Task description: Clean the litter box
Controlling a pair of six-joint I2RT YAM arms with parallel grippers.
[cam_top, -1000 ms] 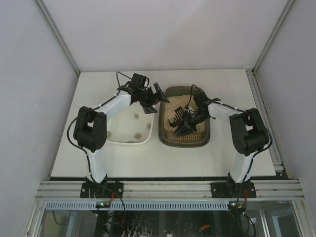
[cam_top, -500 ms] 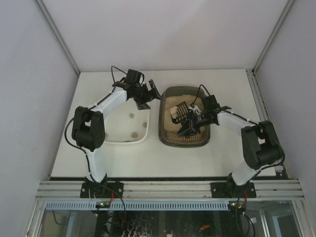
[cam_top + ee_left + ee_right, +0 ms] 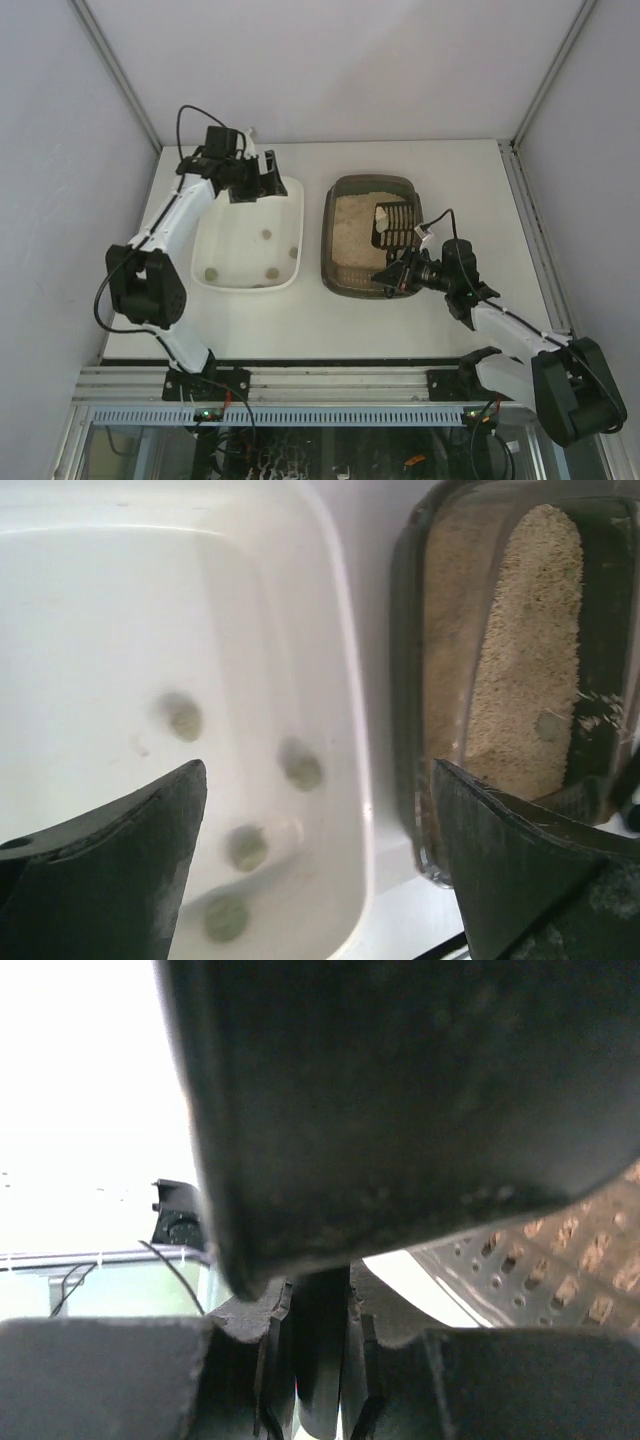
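The litter box (image 3: pixel 328 240) is a dark tray of beige litter right of centre; it also shows in the left wrist view (image 3: pixel 405 680), where one greenish clump (image 3: pixel 548 726) lies on the litter. My right gripper (image 3: pixel 398 272) is at the box's near right corner, shut on the handle (image 3: pixel 320 1340) of a black slotted scoop (image 3: pixel 393 226). The scoop's head stands tilted up over the litter with something pale on it. My left gripper (image 3: pixel 262 180) hangs open over the far end of the white tray (image 3: pixel 240 235), its jaws (image 3: pixel 318 780) wide apart and empty.
Several greenish clumps (image 3: pixel 303 771) lie in the white tray (image 3: pixel 350 730), which sits just left of the litter box with a narrow gap between them. Enclosure walls close in the table at the back and both sides.
My left arm has swung left and back, from the litter box's far left corner to the white tray's far end. My right arm has drawn back to the near side, lifting the scoop's head.
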